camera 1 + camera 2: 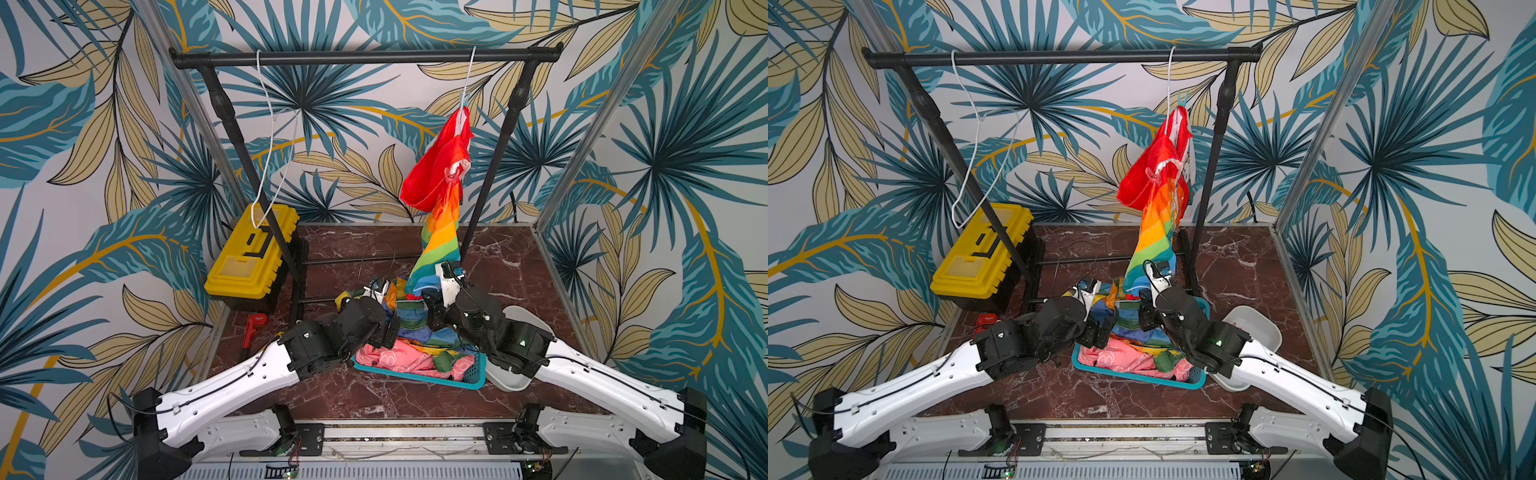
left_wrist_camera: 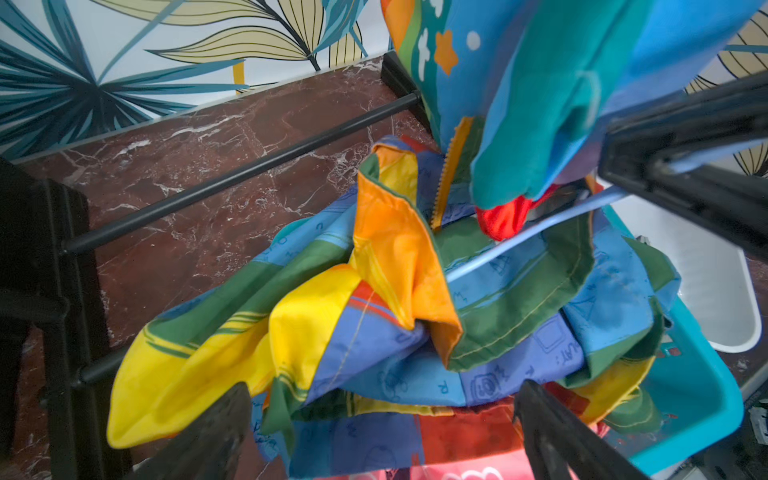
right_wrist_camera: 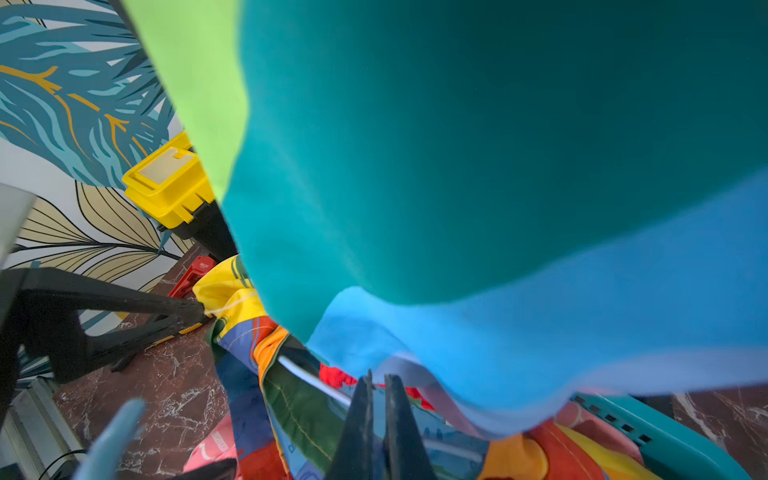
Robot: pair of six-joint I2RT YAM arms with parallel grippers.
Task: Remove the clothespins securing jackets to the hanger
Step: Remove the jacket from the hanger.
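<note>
Rack: a black garment rack [image 1: 365,58] stands at the back of the counter [image 1: 374,401] and shows in both top views.
Jacket with red hood: the jacket with red hood [image 1: 440,232] hangs from a white hanger [image 1: 467,83] near the 3 o'clock end of the rack's top bar. Its rainbow body trails down to the basket.
Clothespin: one reddish clothespin [image 1: 450,175] sits on the fabric just under the hood, high on that hanger. What exactly it bites is too small to make out.
Empty hanger: an empty hanger [image 1: 264,89] dangles toward the 9 o'clock end of the bar.
Basket: a teal basket [image 1: 415,375] sits on the counter between the two arms, at 6 o'clock from the hanging jacket.
Basket contents: a pink jacket [image 1: 386,357] lies at the front, with a striped jacket [image 2: 374,291] heaped behind and over it.
Left end effector: the left end effector [image 2: 382,386] hovers over the striped jacket with its jaws spread wide apart.
Right end effector: the right end effector [image 3: 379,380] has its jaws pressed together. It seems to be clamped on a pale hanger wire [image 2: 536,230] that runs across the striped jacket. The hanging jacket's sleeve fills most of its wrist view.
Surroundings: a yellow toolbox [image 1: 249,257] is at 10 o'clock from the basket, a red wrench [image 1: 253,328] at 9 o'clock, and a white tray [image 1: 515,378] just beside the basket at 3 o'clock.
</note>
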